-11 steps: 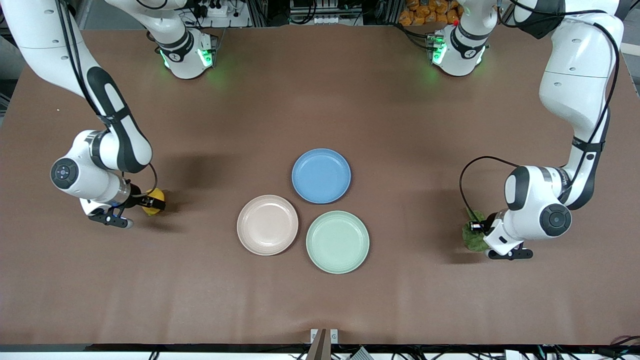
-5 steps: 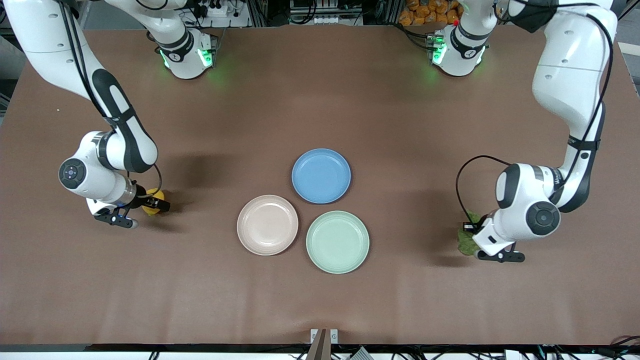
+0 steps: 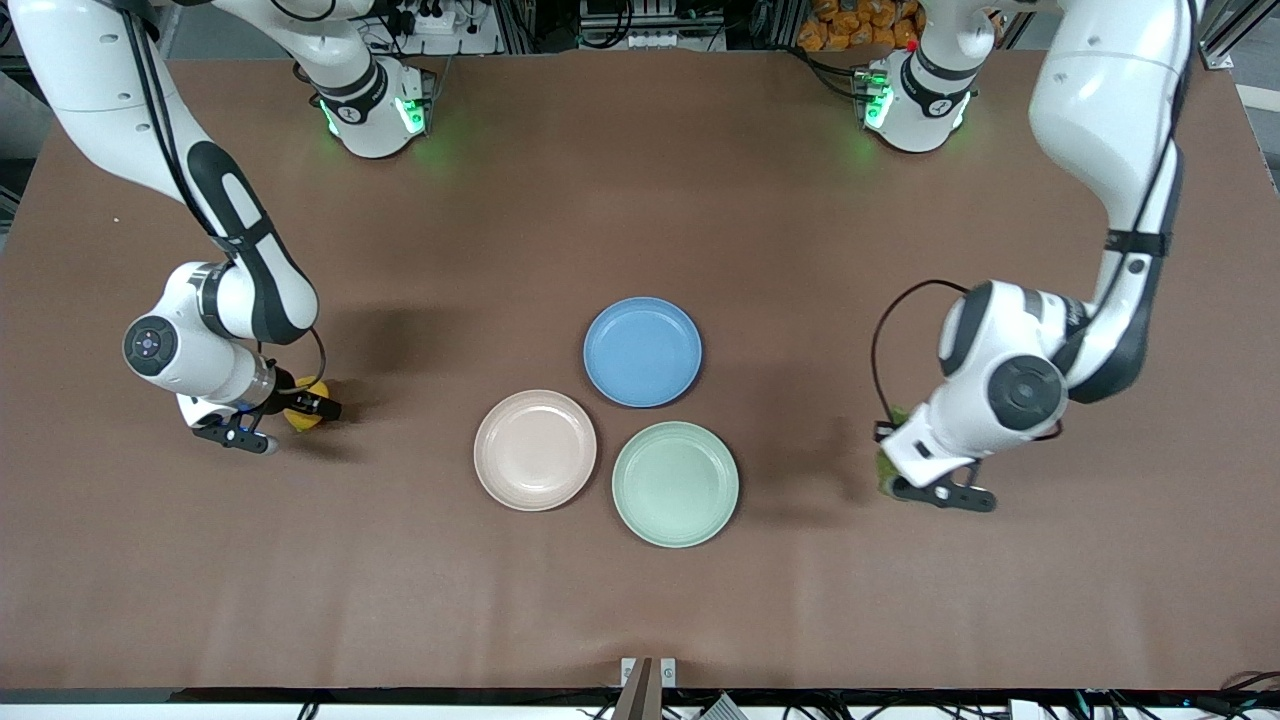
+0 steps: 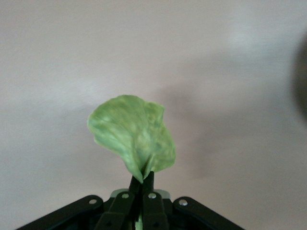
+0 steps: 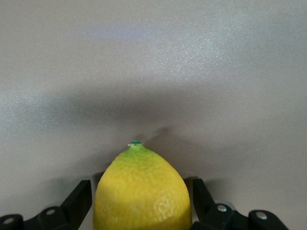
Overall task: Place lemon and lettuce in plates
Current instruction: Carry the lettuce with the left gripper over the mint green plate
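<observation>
My right gripper [image 3: 312,408] is low at the right arm's end of the table, closing on the yellow lemon [image 3: 300,413]. In the right wrist view the lemon [image 5: 141,206] fills the gap between the black fingers [image 5: 84,194]. My left gripper [image 3: 890,455] is shut on the stem of the green lettuce [image 3: 885,473] and holds it above the table, beside the mint green plate [image 3: 675,484]. In the left wrist view the leaf [image 4: 132,139] hangs from the shut gripper [image 4: 142,181]. The pale pink plate [image 3: 535,450] and the mint plate both hold nothing.
A blue plate [image 3: 642,351] lies just farther from the front camera than the other two, touching close to both. Bare brown table [image 3: 640,200] spreads around the plates. The two arm bases stand at the table's back edge.
My left gripper has risen and moved toward the mint plate with the lettuce in it. My right gripper has shifted only slightly, down around the lemon.
</observation>
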